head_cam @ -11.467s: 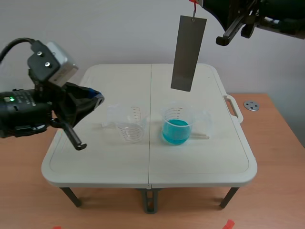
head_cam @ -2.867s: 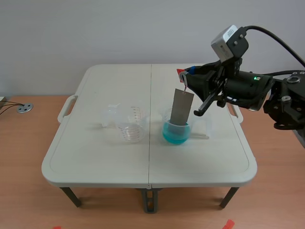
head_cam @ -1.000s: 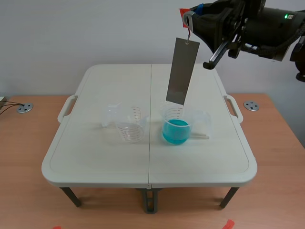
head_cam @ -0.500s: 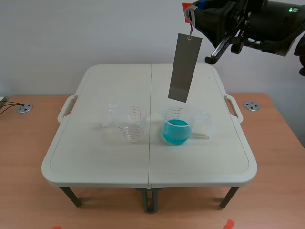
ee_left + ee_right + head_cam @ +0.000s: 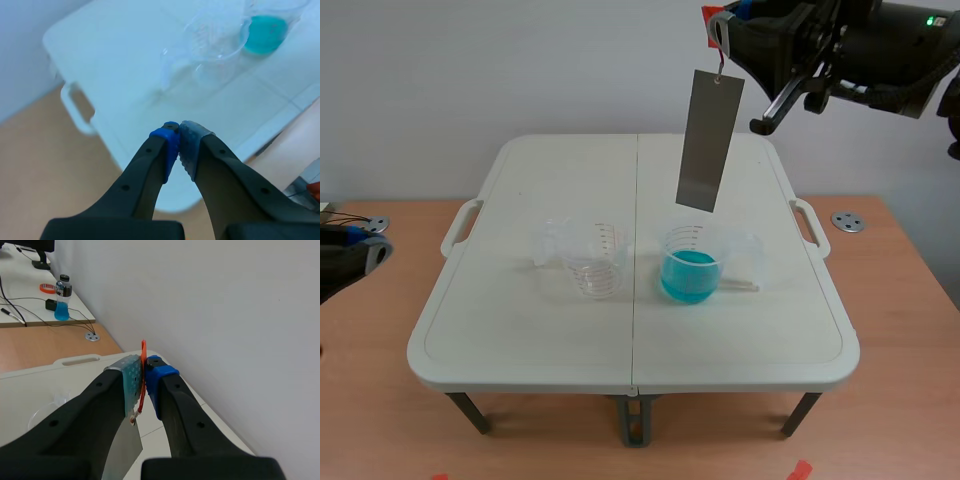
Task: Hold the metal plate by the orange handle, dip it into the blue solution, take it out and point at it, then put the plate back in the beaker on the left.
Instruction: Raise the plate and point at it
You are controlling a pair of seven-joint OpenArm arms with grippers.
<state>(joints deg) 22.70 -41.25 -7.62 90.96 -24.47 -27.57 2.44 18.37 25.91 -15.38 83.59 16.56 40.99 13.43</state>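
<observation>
Two clear beakers are seen side by side near the middle of the white table (image 5: 520,330): an empty beaker (image 5: 592,262) on the left and a second beaker (image 5: 692,262) on the right, in which the blue solution (image 5: 689,276) is held. They are set close together but apart.

The metal plate (image 5: 710,140) is hung high in the air from the orange handle (image 5: 717,30). Its lower edge is well above the rim of the second beaker and clear of the liquid. The plate is tilted slightly, its lower end leaning toward the left.

The handle is grasped by the right tool (image 5: 144,382), which is raised at the upper right of the scene. In the right wrist view the thin orange loop is seen pinched between the two pads, with the plate just below them.

The left tool (image 5: 179,145) is found low, beyond the table's left edge, over the wooden surface (image 5: 360,400). It is clenched on nothing, pad pressed against pad, and both beakers are seen ahead of it.
</observation>
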